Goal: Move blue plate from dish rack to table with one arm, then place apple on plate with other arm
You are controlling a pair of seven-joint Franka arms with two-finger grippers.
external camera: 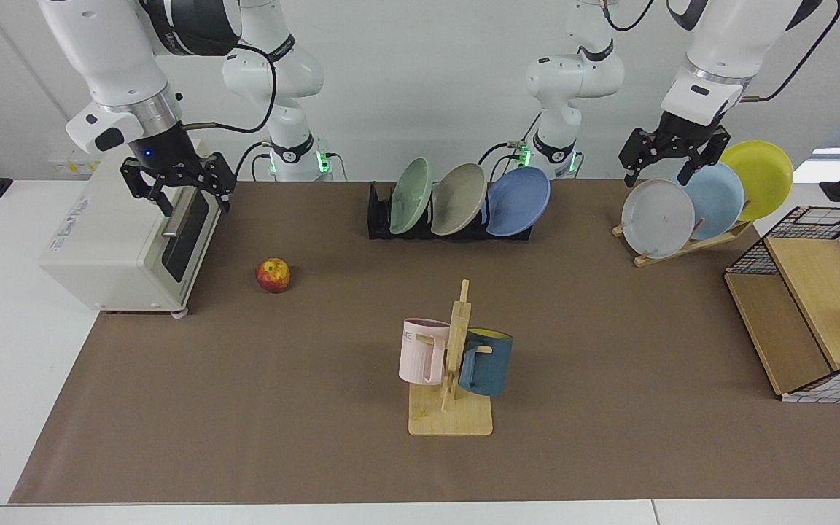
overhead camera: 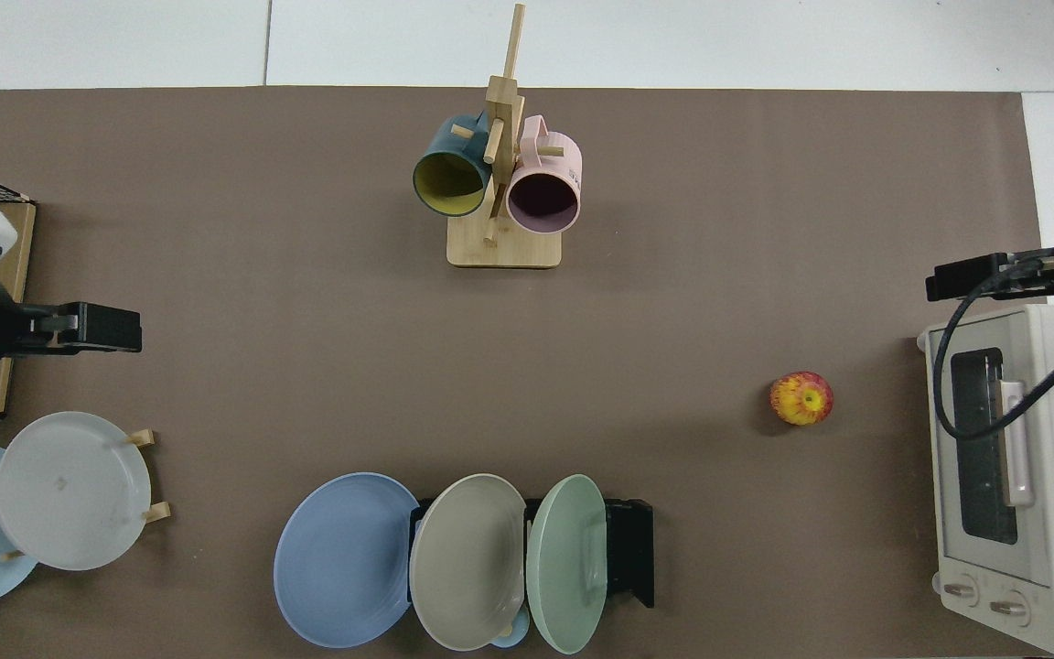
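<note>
The blue plate (external camera: 518,202) (overhead camera: 344,560) leans in the end slot of the black dish rack (external camera: 378,219) (overhead camera: 629,549), beside a beige and a green plate. The apple (external camera: 273,275) (overhead camera: 801,398) lies on the brown mat of the table (external camera: 281,408), near the toaster oven. My left gripper (external camera: 664,169) (overhead camera: 92,328) hangs open over the wooden plate stand, well to the side of the dish rack and holding nothing. My right gripper (external camera: 187,193) (overhead camera: 975,277) hovers open above the toaster oven, up and away from the apple.
A white toaster oven (external camera: 125,240) stands at one end of the mat. A wooden stand (external camera: 682,244) holds grey, pale blue and yellow plates. A mug tree (external camera: 453,364) with a pink and a dark blue mug stands mid-table. A wire-and-wood basket (external camera: 814,306) sits at the other end.
</note>
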